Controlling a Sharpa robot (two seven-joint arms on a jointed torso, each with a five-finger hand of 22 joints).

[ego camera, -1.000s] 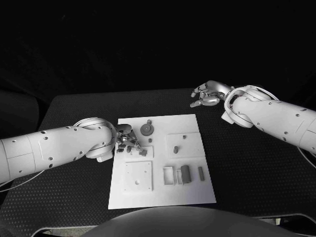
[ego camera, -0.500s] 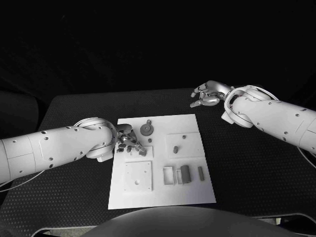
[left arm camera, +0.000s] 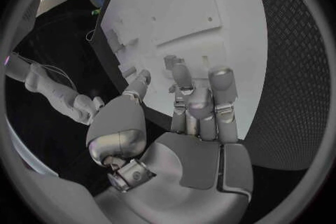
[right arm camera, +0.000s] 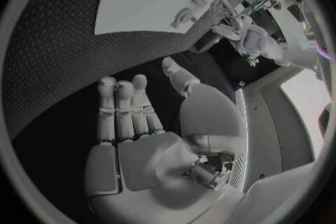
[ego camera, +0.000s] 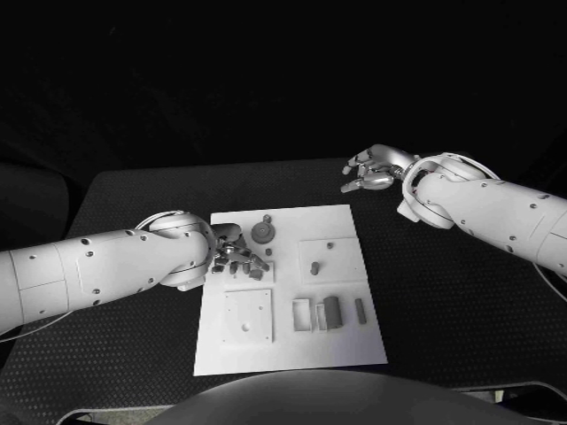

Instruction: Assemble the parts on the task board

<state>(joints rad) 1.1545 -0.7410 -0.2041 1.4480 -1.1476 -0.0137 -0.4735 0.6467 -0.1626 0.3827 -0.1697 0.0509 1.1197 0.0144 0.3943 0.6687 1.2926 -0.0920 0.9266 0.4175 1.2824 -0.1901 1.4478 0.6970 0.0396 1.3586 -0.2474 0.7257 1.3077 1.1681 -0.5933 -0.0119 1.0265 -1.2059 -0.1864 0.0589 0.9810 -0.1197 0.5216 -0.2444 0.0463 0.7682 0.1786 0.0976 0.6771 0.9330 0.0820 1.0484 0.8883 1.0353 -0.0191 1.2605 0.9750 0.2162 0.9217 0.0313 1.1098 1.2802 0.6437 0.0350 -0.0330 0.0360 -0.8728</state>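
Observation:
The white task board lies in the middle of the black table. My left hand hovers over its upper left part, fingers bent, one curled in further than the others, thumb apart. In the left wrist view the fingertips sit right beside a small grey part on the board; nothing is gripped. A round disc part, a small peg and a dark block rest on the board. My right hand is off the board at the far right, empty, its fingers partly bent.
A square raised plate and a thin bar occupy the board's near half. Black table surface surrounds the board. The right wrist view shows the board and my left arm beyond it.
My left hand and forearm have crept slightly to the right over the board's upper left parts. The right arm has stayed still.

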